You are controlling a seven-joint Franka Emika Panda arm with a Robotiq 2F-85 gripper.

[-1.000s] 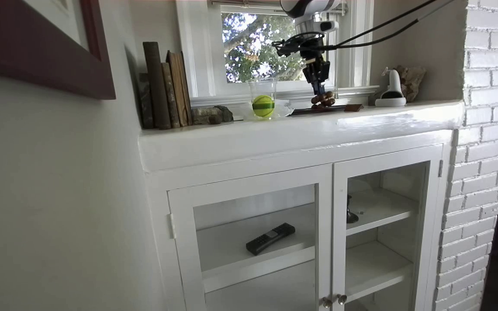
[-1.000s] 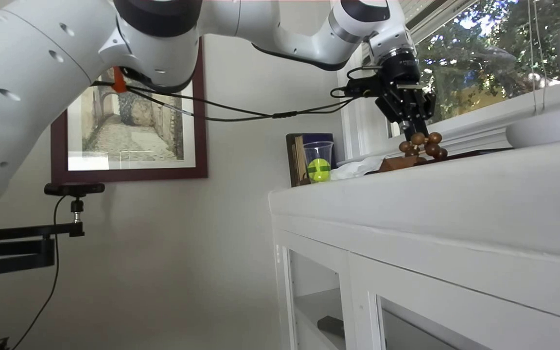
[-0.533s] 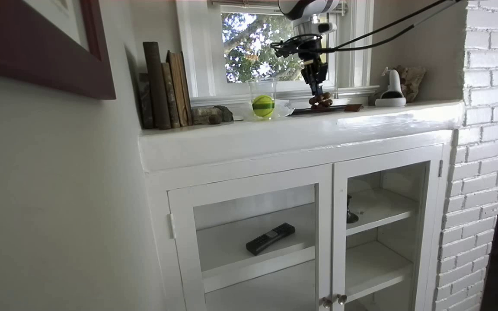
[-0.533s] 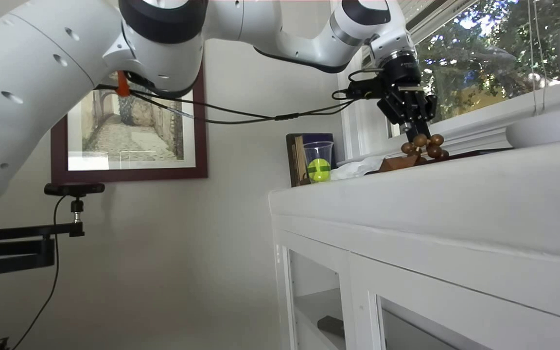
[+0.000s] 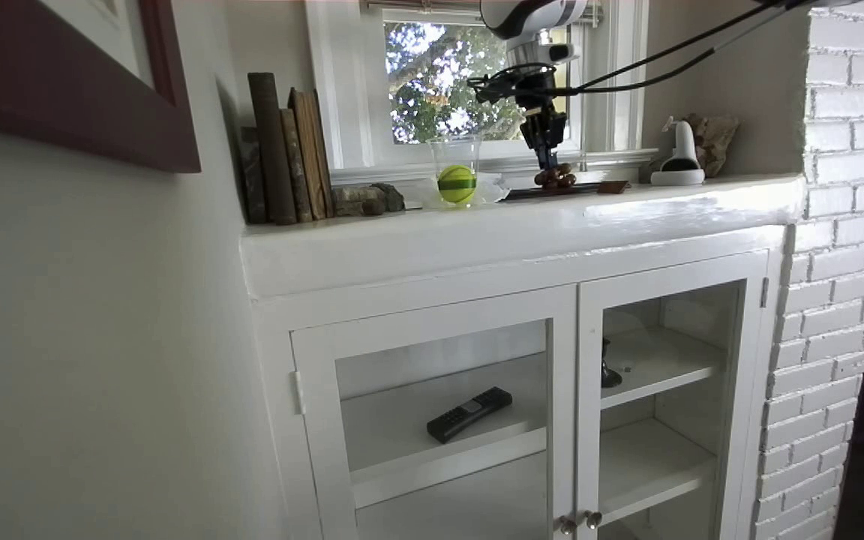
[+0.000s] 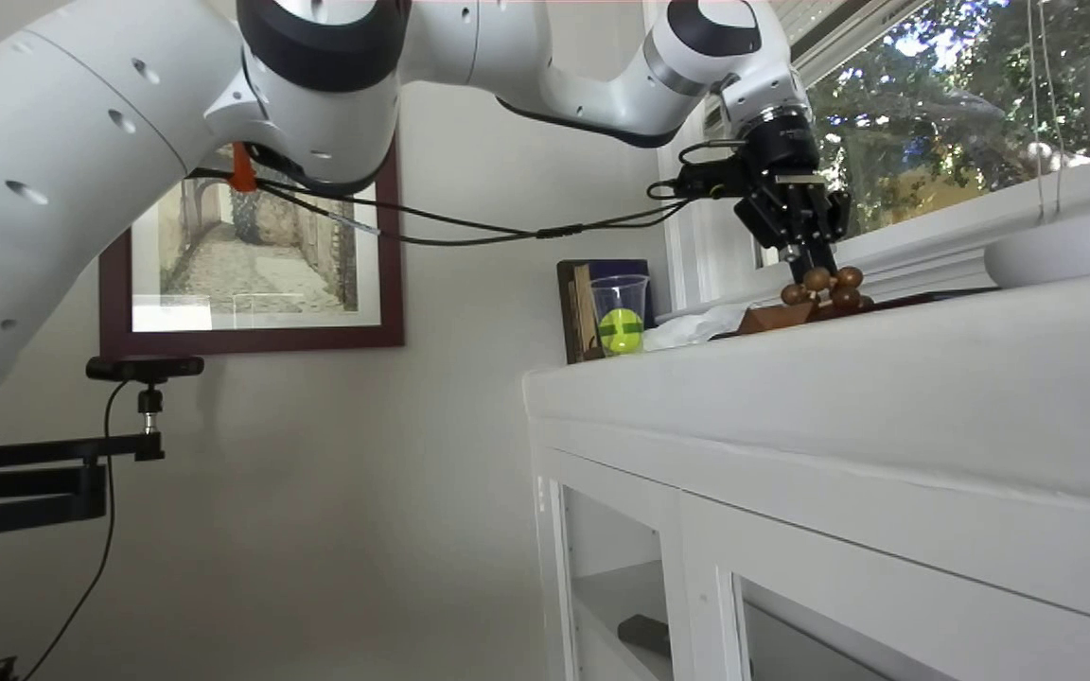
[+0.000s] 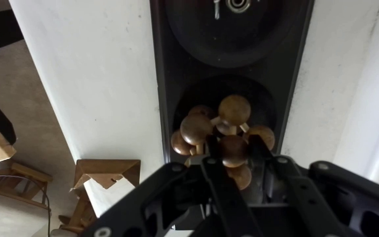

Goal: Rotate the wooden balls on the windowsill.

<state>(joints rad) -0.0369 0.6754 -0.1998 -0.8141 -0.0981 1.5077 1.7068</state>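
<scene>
We find the gripper [image 7: 235,142] sitting a little lower than a second ago in both exterior views, and the wooden balls [image 7: 233,150] sit lower along with it. That shared drop tells us the cluster is being carried, and we read it as a lowering rather than a release. In the wrist view the jaws stand close together, parted only by one ball pinched between them; the rest of the joined balls spread around this grip, mostly to one side of it.

The cluster is over a round recess [image 7: 262,97] in the black tray [image 7: 275,70], which lies on the white windowsill [image 5: 507,232]. In an exterior view the brown wedge-shaped piece [image 6: 772,318] hides part of its underside, so we cannot tell whether the lowest balls touch the tray.

Across this second the balls keep the same arrangement, so we make out no clear turn. For the task, this looks to us like the setting-down part, though whether the wanted rotation is done we cannot judge. If it is, the next move calls for a gentle lowering until the balls rest; if not, a wrist twist should come first. Letting go early could tip the cluster against the recess edge.
</scene>
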